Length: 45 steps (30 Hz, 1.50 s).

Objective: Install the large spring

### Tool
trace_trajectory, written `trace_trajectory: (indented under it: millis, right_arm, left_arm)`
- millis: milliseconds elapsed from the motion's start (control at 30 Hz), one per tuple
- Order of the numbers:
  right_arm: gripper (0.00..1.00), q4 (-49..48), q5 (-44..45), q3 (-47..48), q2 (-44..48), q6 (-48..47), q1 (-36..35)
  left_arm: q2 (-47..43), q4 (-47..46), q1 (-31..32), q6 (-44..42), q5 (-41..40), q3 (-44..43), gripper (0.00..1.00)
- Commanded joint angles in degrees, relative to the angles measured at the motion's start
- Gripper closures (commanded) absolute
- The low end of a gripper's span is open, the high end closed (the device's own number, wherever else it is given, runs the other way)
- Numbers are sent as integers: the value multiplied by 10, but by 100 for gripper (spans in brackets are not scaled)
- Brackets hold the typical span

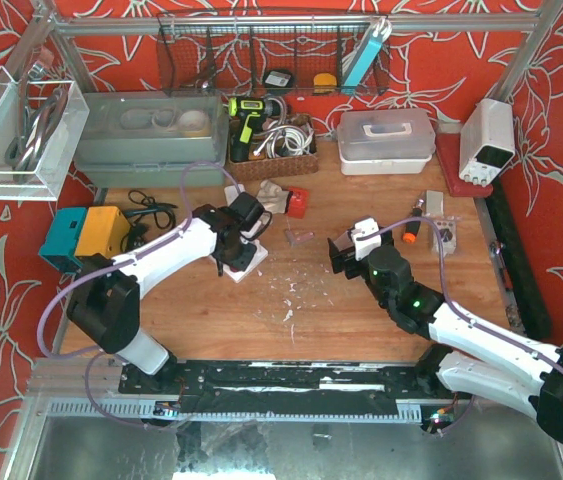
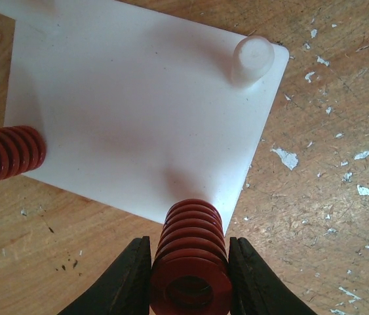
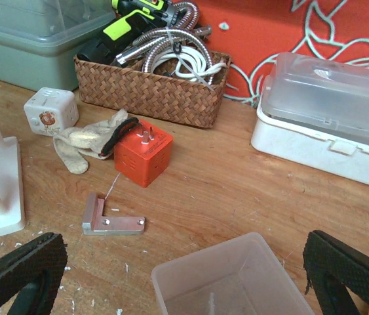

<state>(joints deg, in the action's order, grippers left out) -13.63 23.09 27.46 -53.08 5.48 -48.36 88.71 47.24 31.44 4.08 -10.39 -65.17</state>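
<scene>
Spring (image 2: 191,223) in opening left pincer (image 2: 189,248) over white plate (image 2: 138,118) | second spring (image 2: 7,154) alongside | right pincer (image 3: 184,239) gaping, empty

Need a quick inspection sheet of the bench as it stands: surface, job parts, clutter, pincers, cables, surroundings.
Surface: wooden table, strewn with white flakes.
Job's things: large spring at the near edge of the white plate; two bare pegs; second red spring at the plate's left edge.
Clutter: orange plug cube, glove, L bracket, clear tub, wicker basket.
Pincers: left pincer opening around the large spring; right pincer open, empty.
Cables: purple cables along both arms; black cord on the table.
Surroundings: red floral walls, wire rack.
</scene>
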Motion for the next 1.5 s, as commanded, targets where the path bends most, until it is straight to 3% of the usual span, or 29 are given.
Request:
trace_trajectory:
  millis: [0, 100, 333, 467, 533, 567, 600, 767, 900, 1033, 1233, 1467]
  right_arm:
    - [1, 10, 4, 3, 8, 12, 4]
    - [1, 17, 2, 7, 6, 16, 5]
    - [1, 77, -2, 40, -6, 54, 12]
    - [1, 147, 2, 74, -22, 123, 23]
    - [1, 206, 0, 100, -33, 170, 30]
    - [1, 238, 2, 113, -39, 196, 32]
    - [2, 273, 2, 124, -46, 216, 35]
    - [5, 391, -26, 163, -76, 296, 74]
    - [20, 505, -21, 215, -112, 442, 106]
    - [29, 621, -3, 305, -190, 528, 118]
    - [43, 635, -25, 338, -267, 592, 130]
    - [51, 620, -59, 357, -343, 635, 141]
  left_arm:
    - [0, -12, -2, 4, -1, 6, 65]
    - [-7, -16, -2, 4, 8, 4, 49]
    - [-73, -83, -2, 14, 3, 15, 31]
    - [-150, -191, -2, 57, 53, 58, 23]
    - [-196, -291, -2, 82, 104, 103, 18]
    - [-218, -338, -2, 95, 129, 131, 13]
    - [-240, -391, -2, 112, 154, 162, 2]
    - [-301, -566, -1, 162, 206, 270, 0]
    - [-310, -634, -1, 159, 216, 320, 0]
    - [-312, -721, 7, 165, 255, 385, 0]
    - [-315, -745, 27, 129, 236, 420, 0]
    - [-352, -774, 34, 125, 212, 451, 0]
